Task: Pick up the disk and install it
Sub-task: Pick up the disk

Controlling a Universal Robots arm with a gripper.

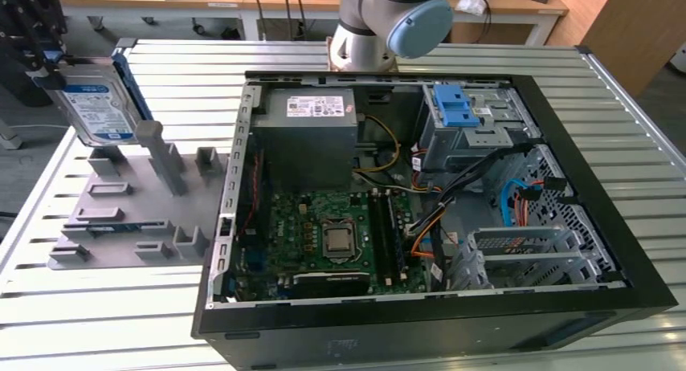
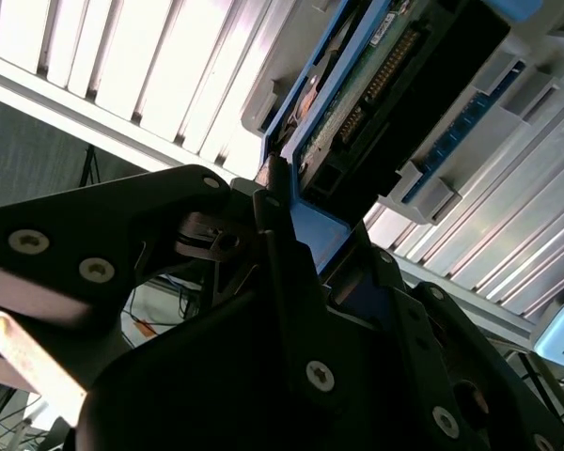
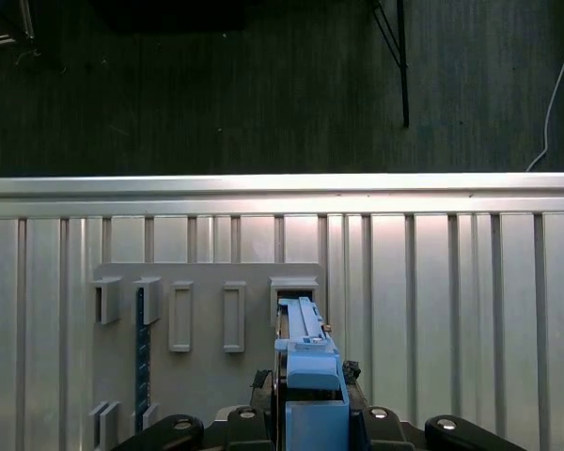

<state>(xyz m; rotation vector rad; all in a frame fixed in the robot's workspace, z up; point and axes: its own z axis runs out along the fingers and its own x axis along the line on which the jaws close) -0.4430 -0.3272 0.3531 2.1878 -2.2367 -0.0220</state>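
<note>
My count on the desk [image 1: 96,323]
I see one disk [image 1: 96,106], one open computer case [image 1: 429,339], one grey holder rack [image 1: 118,226].

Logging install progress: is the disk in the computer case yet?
Out. The disk stands on edge in the claw at the grey fixture, outside the open case.

Looks straight down on a slatted metal bench [image 3: 470,282], with dark floor [image 3: 216,85] past its edge. Pinches disk [image 3: 305,338] edge-on in black claw [image 3: 306,378], blue bracket toward the camera. Hangs over a grey holder plate [image 3: 207,376] lying on the bench near that edge, with the disk's far end in line with one raised slot [image 3: 293,287] of a row. Shows a blue strip [image 3: 142,348] standing in another holder, well apart from the disk. Shows black stand leg and white cable [image 3: 555,103] against the floor.
</note>
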